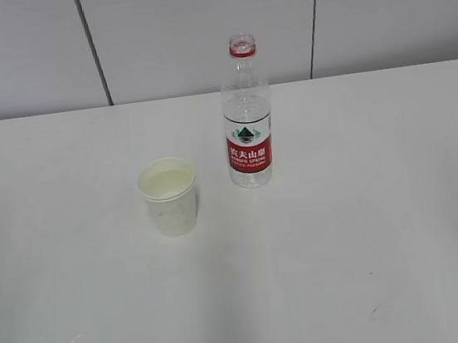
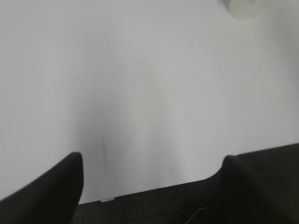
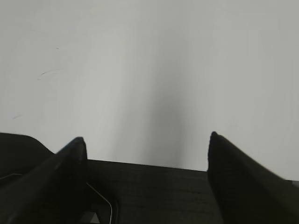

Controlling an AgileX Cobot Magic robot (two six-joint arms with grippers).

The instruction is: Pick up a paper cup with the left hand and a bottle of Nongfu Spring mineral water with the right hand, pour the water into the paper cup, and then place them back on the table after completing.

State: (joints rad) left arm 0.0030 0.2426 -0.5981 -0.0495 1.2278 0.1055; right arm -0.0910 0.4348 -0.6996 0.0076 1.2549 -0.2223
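— Near the table's (image 1: 403,225) middle, the paper cup (image 1: 168,196) is standing upright, liquid showing inside; the bottle (image 1: 246,115), uncapped, is standing just beside it toward the back edge.

— And the grippers?

— Left gripper (image 2: 152,163) is hanging spread and empty, right gripper (image 3: 145,145) likewise. Cup is peeking into the left camera's far right corner, so the left arm is looking nearer.

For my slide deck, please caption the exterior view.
Uncapped mineral water bottle and filled paper cup standing apart on the white table.
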